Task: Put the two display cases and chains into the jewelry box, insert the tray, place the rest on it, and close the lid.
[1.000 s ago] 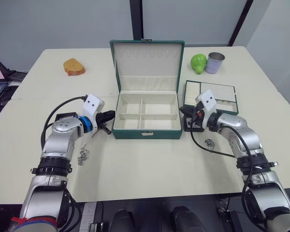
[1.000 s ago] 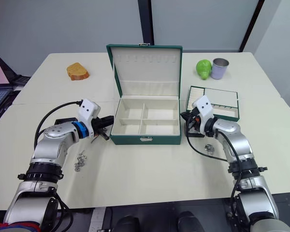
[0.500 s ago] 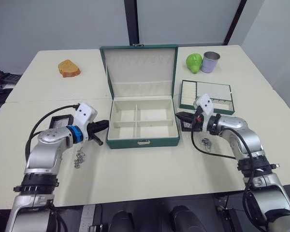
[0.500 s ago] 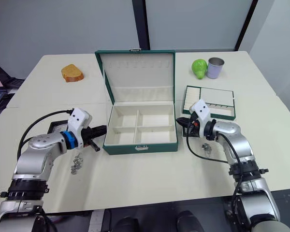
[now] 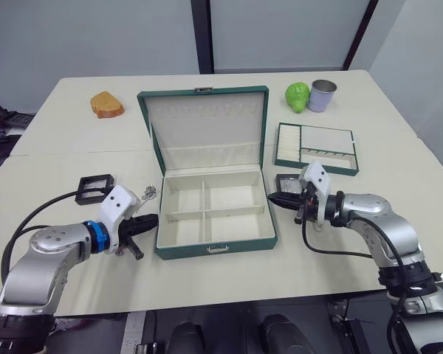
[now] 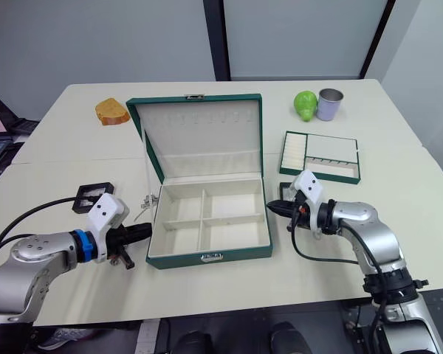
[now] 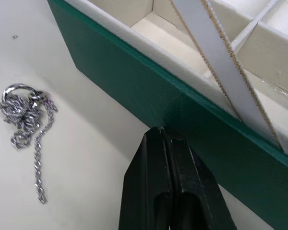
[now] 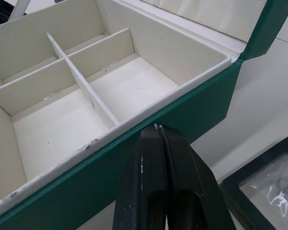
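Left eye view shows the jewelry box [image 5: 215, 221] at the centre of the pale table [image 5: 229, 273], its lid [image 5: 205, 127] standing open at 12 o'clock and its four cream compartments holding nothing. No brand, label or readable writing shows on any object; the lid's cream lining carries just a row of small hooks, and a small metal clasp sits on the box's front wall.

Left gripper [image 5: 152, 219] lies at 9 o'clock of the box, fingers pressed together with nothing between them; in the left wrist view its tips [image 7: 159, 136] meet the green outer wall. Right gripper [image 5: 274, 200] comes in from 3 o'clock, also closed and empty, its tips [image 8: 158, 130] against the box's other side wall in the right wrist view.

One display case [image 5: 95, 188] rests at 9 to 10 o'clock of the box, well apart from it. The second display case [image 5: 289, 183] lies at 3 o'clock, just behind the right gripper, with something silvery under its clear centre in the right wrist view. A chain [image 7: 24, 120] is bunched on the table near the box's left wall, beside the left gripper.

The tray [image 5: 317, 147] sits at 2 o'clock of the box. Farther out at 1 to 2 o'clock stand a green pear-like fruit [image 5: 298, 95] and a grey cup [image 5: 323, 94], touching or nearly so. A piece of bread [image 5: 107, 104] lies at 10 to 11 o'clock.
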Controlling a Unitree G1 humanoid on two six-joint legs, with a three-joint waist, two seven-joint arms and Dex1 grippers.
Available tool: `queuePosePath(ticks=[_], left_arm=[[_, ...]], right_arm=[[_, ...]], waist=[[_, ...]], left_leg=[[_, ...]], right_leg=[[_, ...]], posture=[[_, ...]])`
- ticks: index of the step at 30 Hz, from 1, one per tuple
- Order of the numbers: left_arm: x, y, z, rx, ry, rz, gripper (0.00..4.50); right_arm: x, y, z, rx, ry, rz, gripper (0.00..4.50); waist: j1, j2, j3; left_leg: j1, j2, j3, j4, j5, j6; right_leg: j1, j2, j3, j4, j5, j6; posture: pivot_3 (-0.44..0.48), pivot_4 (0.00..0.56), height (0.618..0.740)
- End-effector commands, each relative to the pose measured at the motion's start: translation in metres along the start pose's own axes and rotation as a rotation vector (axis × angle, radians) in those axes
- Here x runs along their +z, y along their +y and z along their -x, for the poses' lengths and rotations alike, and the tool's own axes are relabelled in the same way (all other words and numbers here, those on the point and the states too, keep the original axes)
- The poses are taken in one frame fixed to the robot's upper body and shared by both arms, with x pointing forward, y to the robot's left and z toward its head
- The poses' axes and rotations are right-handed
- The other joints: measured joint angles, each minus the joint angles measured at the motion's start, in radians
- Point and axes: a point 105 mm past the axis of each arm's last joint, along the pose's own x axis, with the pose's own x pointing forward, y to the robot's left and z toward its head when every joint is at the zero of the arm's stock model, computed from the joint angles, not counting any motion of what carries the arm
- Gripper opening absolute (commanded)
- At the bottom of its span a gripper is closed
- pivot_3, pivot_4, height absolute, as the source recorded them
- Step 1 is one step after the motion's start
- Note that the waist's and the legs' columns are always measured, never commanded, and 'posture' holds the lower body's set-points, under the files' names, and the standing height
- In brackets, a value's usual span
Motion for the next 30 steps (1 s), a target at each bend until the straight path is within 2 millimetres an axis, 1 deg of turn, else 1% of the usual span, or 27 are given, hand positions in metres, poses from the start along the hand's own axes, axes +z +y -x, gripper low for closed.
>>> queuePosePath(ticks=[1,4,7,10,12,15,18,21,25,30], left_arm=[[0.01,-0.031,-0.006,-0.147,-0.034,-0.021,0.0],[0.009,-0.032,-0.004,-0.149,-0.026,-0.02,0.0],[0.008,-0.03,-0.003,-0.144,-0.022,-0.021,0.0],[0.006,-0.024,-0.004,-0.118,-0.019,-0.032,0.0],[0.008,-0.022,-0.006,-0.109,-0.031,-0.038,0.0],[0.011,-0.015,-0.011,-0.075,-0.048,-0.054,0.0],[0.014,-0.007,-0.017,-0.043,-0.063,-0.071,0.0],[0.017,-0.004,-0.022,-0.045,-0.07,-0.078,0.0],[0.025,-0.002,-0.029,-0.031,-0.104,-0.097,0.0],[0.032,0.008,-0.036,0.016,-0.129,-0.116,0.0]], right_arm=[[0.006,0.039,-0.013,0.192,-0.029,-0.008,0.01],[0.004,0.048,-0.01,0.232,-0.016,-0.017,0.01],[0.003,0.052,-0.008,0.243,-0.006,-0.023,0.01],[0.001,0.047,-0.009,0.208,-0.003,-0.027,0.01],[0.002,0.039,-0.01,0.165,-0.011,-0.025,0.01],[0.003,0.03,-0.011,0.12,-0.021,-0.022,0.01],[0.005,0.025,-0.013,0.098,-0.031,-0.022,0.01],[0.006,0.021,-0.016,0.077,-0.037,-0.018,0.01],[0.01,0.012,-0.017,0.038,-0.055,-0.01,0.01],[0.015,-0.001,-0.019,-0.019,-0.071,-0.004,0.01]], waist=[[0.0,0.0,0.0],[0.0,0.0,0.0],[0.001,0.0,0.0],[0.001,0.0,0.0],[0.001,0.0,0.0],[0.002,0.0,0.0],[0.004,0.0,0.0],[0.004,0.0,0.0],[0.006,0.0,0.0],[0.009,0.0,0.0]], left_leg=[[0.0,0.0,0.0,0.0,0.0,0.0],[0.0,0.0,0.0,0.0,0.0,0.0],[0.0,0.0,0.0,-0.001,0.0,0.0],[0.0,0.0,0.0,-0.001,0.0,0.0],[0.0,0.0,0.0,-0.001,0.0,0.0],[0.0,0.0,0.0,-0.001,0.0,0.0],[0.001,0.0,-0.001,0.0,0.0,0.0],[0.002,0.0,-0.001,0.0,0.0,0.0],[0.002,0.0,-0.001,0.0,0.0,0.0],[0.002,0.0,-0.001,0.001,0.0,0.0]], right_leg=[[0.0,0.0,0.0,0.0,0.0,0.0],[0.0,0.0,0.0,0.0,0.0,0.0],[0.0,0.0,0.0,-0.001,0.0,0.0],[0.0,0.0,0.0,-0.001,0.0,0.0],[0.0,0.0,0.0,-0.001,0.0,0.0],[0.001,0.0,0.0,0.0,0.0,0.0],[0.002,0.0,0.0,0.001,0.0,0.0],[0.003,0.0,0.0,0.001,0.0,0.0],[0.003,0.0,0.0,0.001,0.0,0.0],[0.003,0.0,0.0,0.001,0.0,0.0]], posture=[[0.0,0.15,0.74],[0.0,0.15,0.74],[0.0,0.15,0.74],[0.0,0.15,0.74],[0.0,0.15,0.74],[0.0,0.15,0.74],[0.0,0.15,0.74],[0.0,0.15,0.74],[0.0,0.15,0.74],[0.0,0.15,0.74]])
